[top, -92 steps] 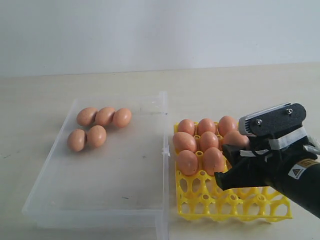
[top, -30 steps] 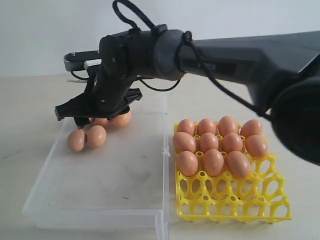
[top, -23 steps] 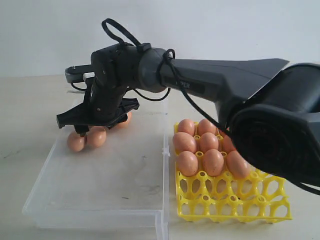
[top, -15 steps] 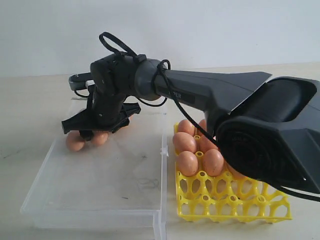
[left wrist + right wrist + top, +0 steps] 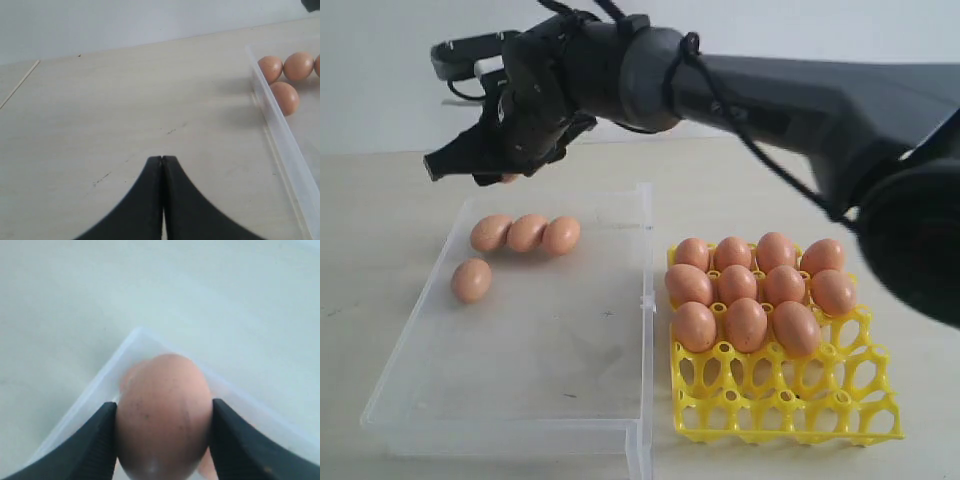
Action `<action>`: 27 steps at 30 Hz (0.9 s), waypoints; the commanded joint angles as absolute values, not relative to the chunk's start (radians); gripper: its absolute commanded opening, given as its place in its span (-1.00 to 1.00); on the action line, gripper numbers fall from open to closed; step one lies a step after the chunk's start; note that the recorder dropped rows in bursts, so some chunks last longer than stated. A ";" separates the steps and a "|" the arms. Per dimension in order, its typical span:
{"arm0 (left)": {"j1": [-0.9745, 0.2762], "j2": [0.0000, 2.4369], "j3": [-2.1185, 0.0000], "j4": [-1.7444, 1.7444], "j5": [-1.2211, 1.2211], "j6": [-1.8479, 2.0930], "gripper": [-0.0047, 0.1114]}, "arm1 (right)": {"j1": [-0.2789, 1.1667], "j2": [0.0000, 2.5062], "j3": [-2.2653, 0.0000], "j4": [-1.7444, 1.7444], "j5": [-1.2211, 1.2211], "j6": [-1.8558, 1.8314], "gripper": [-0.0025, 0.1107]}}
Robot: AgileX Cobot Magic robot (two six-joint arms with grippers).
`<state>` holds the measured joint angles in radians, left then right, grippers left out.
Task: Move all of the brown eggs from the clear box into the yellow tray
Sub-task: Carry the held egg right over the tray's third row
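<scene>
My right gripper (image 5: 500,165) reaches across to the left and hangs above the far left corner of the clear box (image 5: 645,262). It is shut on one brown egg (image 5: 161,390), which fills the gap between the gripper's fingers (image 5: 97,440); in the exterior view only a sliver of that egg (image 5: 508,178) shows. Several brown eggs (image 5: 527,232) lie in the box's far left part. The yellow tray (image 5: 790,402) to the right holds several eggs (image 5: 738,283) in its far rows. My left gripper (image 5: 162,160) is shut and empty over bare table beside the box wall (image 5: 280,145).
The pale table (image 5: 380,220) surrounds both containers. The right arm's dark links (image 5: 790,90) stretch over the far side of the box and tray. The tray's near rows of cups (image 5: 760,412) hold nothing.
The right gripper came down among the eggs in the box, closed on one and lifted it well above the box. One egg fewer lies in the box.
</scene>
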<state>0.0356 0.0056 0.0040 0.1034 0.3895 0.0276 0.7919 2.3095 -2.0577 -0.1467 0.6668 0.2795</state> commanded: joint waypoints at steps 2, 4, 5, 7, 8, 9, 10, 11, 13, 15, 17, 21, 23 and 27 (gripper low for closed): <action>0.030 0.000 0.000 0.101 0.380 0.023 -0.92 | 0.792 2.093 -1.701 -0.164 0.315 0.244 -0.96; 0.030 0.000 0.000 0.101 0.380 0.023 -0.92 | 0.785 2.005 -1.526 -0.146 0.126 0.198 -0.96; 0.030 0.000 0.000 0.101 0.380 0.023 -0.92 | 0.778 1.956 -1.430 -0.117 0.036 0.173 -0.96; 0.030 0.000 0.000 0.101 0.380 0.023 -0.92 | 0.761 1.866 -1.267 -0.016 -0.111 0.092 -0.96; 0.030 0.000 0.000 0.101 0.380 0.023 -0.92 | 0.756 1.824 -1.184 0.053 -0.176 0.016 -0.96; 0.030 0.000 0.000 0.101 0.380 0.023 -0.92 | 0.747 1.784 -1.106 0.126 -0.229 -0.071 -0.96; 0.030 0.000 0.000 0.101 0.380 0.023 -0.92 | 0.742 1.745 -1.033 0.197 -0.277 -0.161 -0.96; 0.030 0.000 0.000 0.101 0.380 0.023 -0.92 | 0.733 1.715 -0.963 0.252 -0.311 -0.227 -0.96; 0.030 0.000 0.000 0.101 0.380 0.023 -0.92 | 0.718 1.642 -0.836 0.356 -0.383 -0.342 -0.96; 0.030 0.000 0.000 0.101 0.380 0.023 -0.92 | 0.705 1.578 -0.730 0.409 -0.453 -0.386 -0.96; 0.030 0.000 0.000 0.101 0.380 0.023 -0.92 | 0.692 1.511 -0.632 0.428 -0.507 -0.403 -0.96; 0.030 0.000 0.000 0.101 0.380 0.023 -0.92 | 0.684 1.407 -0.447 0.547 -0.598 -0.422 -0.96; 0.030 0.000 0.000 0.101 0.380 0.023 -0.92 | 0.684 1.371 -0.374 0.620 -0.666 -0.426 -0.96; 0.030 0.000 0.000 0.101 0.380 0.023 -0.92 | 0.684 1.337 -0.268 0.714 -0.716 -0.426 -0.96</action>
